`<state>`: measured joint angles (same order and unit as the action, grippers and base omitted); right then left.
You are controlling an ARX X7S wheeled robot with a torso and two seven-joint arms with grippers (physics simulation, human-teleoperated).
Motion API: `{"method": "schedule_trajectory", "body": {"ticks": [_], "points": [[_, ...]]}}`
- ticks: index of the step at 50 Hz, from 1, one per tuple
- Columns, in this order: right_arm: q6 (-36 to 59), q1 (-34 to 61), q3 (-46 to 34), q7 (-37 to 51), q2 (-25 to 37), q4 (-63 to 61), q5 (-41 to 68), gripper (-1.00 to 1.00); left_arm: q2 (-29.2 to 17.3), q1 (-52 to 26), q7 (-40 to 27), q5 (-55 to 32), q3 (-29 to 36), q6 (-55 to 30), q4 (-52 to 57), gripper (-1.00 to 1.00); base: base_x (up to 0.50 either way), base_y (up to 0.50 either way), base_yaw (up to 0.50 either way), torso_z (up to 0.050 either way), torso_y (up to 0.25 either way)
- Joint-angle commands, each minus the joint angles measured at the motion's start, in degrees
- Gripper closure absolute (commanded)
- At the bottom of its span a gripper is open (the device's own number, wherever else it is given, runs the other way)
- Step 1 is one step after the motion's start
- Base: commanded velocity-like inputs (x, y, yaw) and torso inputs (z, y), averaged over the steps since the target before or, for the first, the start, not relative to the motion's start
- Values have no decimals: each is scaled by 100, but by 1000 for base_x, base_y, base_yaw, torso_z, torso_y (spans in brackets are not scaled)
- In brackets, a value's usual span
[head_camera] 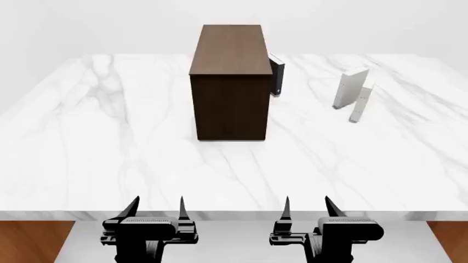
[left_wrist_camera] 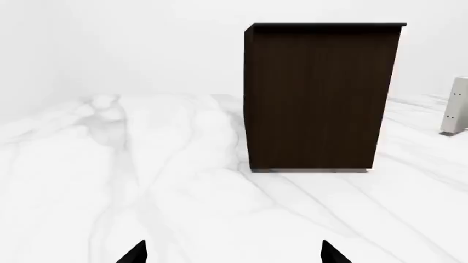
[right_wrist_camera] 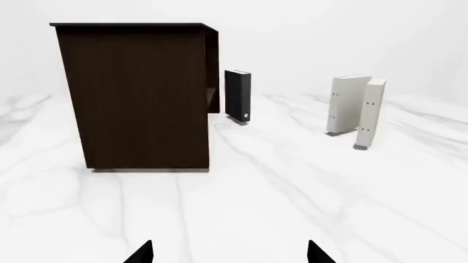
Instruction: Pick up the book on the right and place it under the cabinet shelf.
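Observation:
The thin white book [head_camera: 360, 103] stands upright on the marble table at the right, just in front of a thicker white book [head_camera: 348, 87]. In the right wrist view the thin book [right_wrist_camera: 371, 112] shows two tiny dark dots on its narrow edge. The dark-brown cabinet shelf [head_camera: 228, 82] stands at the table's middle back; it also shows in the right wrist view [right_wrist_camera: 135, 96] and the left wrist view [left_wrist_camera: 318, 96]. My left gripper [head_camera: 155, 211] and right gripper [head_camera: 306, 211] are open and empty at the table's near edge, far from the books.
A black book [head_camera: 277, 75] stands upright beside the cabinet's right side, also in the right wrist view [right_wrist_camera: 238, 96]. A white book [left_wrist_camera: 457, 107] shows at the edge of the left wrist view. The marble table [head_camera: 109, 142] has a wooden floor below its front edge.

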<state>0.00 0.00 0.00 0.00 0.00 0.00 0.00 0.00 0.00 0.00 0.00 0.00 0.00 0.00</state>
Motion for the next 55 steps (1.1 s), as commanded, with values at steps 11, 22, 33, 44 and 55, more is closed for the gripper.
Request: {"method": "schedule_trajectory", "body": {"ticks": [11, 22, 33, 44, 55], "points": [[212, 69, -379, 224, 252, -156, 304, -100, -254, -76, -688, 208, 298, 152, -149, -100, 0, 0, 0, 0, 0], [1120, 280, -424, 376, 438, -1435, 504, -100, -526, -480, -468, 126, 469, -836, 1159, -100, 0, 0, 0, 45, 0], [2673, 1071, -152, 573, 676, -3141, 984, -100, -738, -1630, -475, -15, 295, -2241, 2546, -100, 0, 0, 0, 50, 0], [3705, 1671, 153, 708, 861, -4290, 1480, -100, -1033, -2269, -465, 51, 244, -3076, 3775, -100, 0, 0, 0, 50, 0], [3693, 1328, 167, 751, 1036, -4947, 1516, -100, -1230, -2116, -377, 55, 324, -3312, 4380, -100, 0, 0, 0, 50, 0]]}}
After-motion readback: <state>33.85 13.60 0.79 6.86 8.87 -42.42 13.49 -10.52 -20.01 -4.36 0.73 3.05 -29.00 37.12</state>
